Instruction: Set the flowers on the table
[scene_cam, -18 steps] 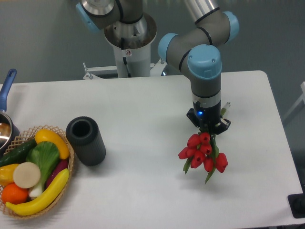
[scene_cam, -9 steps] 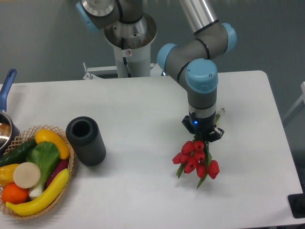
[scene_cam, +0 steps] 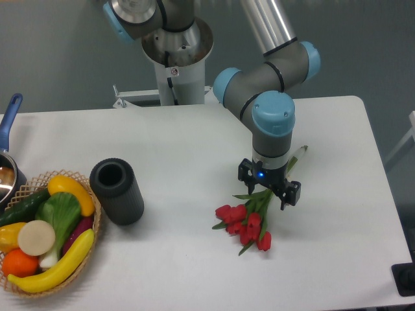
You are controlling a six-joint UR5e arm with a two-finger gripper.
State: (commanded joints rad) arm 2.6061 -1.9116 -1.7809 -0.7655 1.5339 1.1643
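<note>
Gripper (scene_cam: 269,186) points straight down, right of centre over the tabletop (scene_cam: 194,142), fingers spread apart with a blue status light glowing on the housing above them. The two finger blocks sit either side of the flower stems, and visible gaps suggest they are not clamping.

The flowers (scene_cam: 248,220) lie on the tabletop directly under and in front of the gripper: red buds fanned toward the near-left, green stems running up and right between the fingers, one stem tip poking out behind the wrist on the far-right side. The bunch looks flat on the surface, though contact of the stem end under the gripper can't be confirmed.

Well to the left, a black cylinder (scene_cam: 117,192) stands upright with its open end facing up, apart from the flowers. Just left of that, touching or nearly touching, is a wicker basket (scene_cam: 91,249) at the near-left edge, holding a yellow banana, a yellow pepper, green leafy veg, a cucumber, an orange and a pale round slice. Behind the basket, at the left frame edge, is a pot with a blue handle (scene_cam: 9,116), partly cut off.
</note>
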